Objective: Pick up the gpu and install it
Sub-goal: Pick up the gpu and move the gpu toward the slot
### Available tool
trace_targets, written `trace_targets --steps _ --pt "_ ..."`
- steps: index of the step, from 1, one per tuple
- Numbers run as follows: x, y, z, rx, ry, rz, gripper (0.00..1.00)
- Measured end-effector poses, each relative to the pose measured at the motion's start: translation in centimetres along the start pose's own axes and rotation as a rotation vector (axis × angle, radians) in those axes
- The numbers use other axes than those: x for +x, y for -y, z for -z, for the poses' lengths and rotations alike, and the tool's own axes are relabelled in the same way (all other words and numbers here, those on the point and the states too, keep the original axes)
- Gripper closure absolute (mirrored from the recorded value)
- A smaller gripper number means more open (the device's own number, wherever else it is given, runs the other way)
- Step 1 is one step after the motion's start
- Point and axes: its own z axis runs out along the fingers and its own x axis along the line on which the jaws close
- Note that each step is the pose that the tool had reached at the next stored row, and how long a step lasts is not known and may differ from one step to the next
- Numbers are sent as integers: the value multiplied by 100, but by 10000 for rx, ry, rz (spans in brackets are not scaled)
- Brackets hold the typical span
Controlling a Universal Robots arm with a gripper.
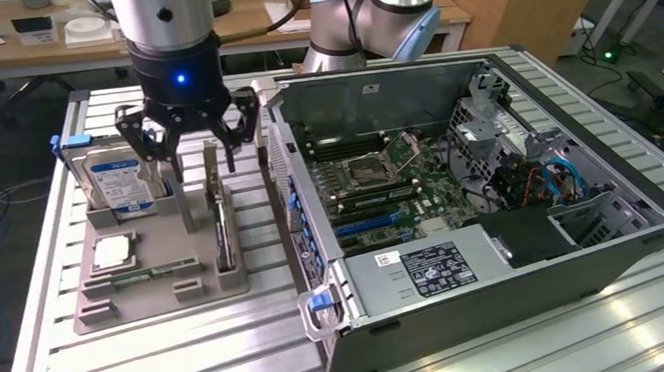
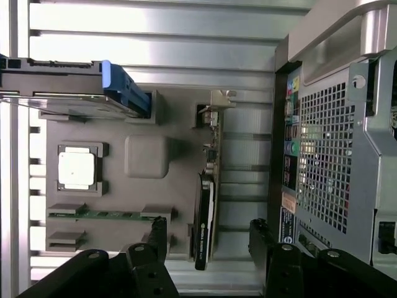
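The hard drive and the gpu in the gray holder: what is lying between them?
Only a raised gray block of the holder, clear in the wrist view. Nothing loose lies between the hard drive and the gpu.

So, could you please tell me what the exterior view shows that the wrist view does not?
Exterior view: the inside of the open black computer case, with its green motherboard and black-labelled silver power supply. Wrist view: the holes of the case's perforated metal rear grille. Both: the grey moulded parts tray, the thin green-and-black gpu standing on edge in it, the silver hard drive with a blue-white label, the square silver processor, and the open black gripper, a finger on either side of the gpu.
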Motion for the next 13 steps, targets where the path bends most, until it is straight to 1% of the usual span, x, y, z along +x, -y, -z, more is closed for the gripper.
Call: trace_targets --steps 9,13 --pt "0 -14 -163 0 14 40 35" --pt "2 -12 -222 -3 0 420 35"
